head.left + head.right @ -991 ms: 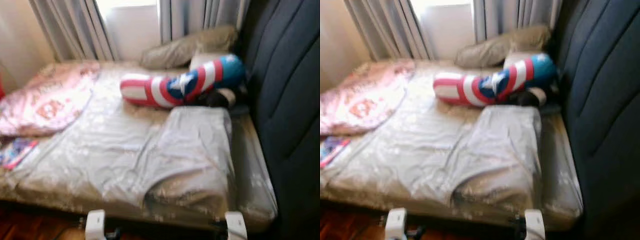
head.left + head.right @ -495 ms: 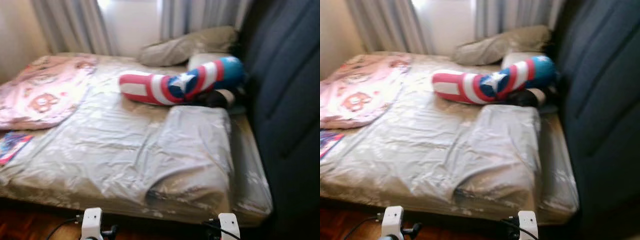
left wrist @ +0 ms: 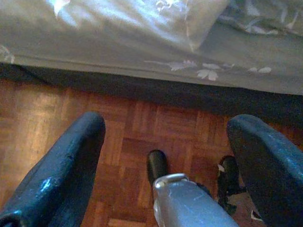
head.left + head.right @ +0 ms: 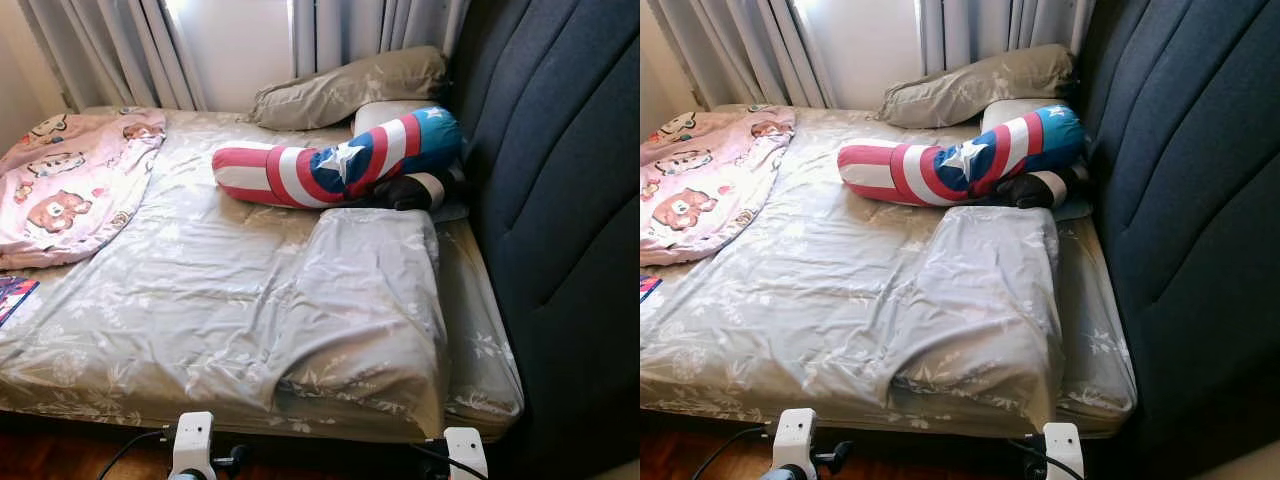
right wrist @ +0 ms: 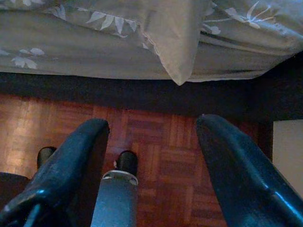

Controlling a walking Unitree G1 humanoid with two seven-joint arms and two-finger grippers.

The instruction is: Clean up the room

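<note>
Camera shifted right, bed [image 4: 250,300] ahead, tools [image 3: 165,142] [image 5: 151,142] spread low

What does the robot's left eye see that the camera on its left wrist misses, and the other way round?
Left eye view's own: the red, white and blue star bolster, pink cartoon blanket, grey pillow, curtains and dark blue headboard. Left wrist view's own: a close look at the left gripper, two black fingers spread open above the floor. Shared: the grey leaf-print sheet over the mattress edge, and the parquet floor.
</note>
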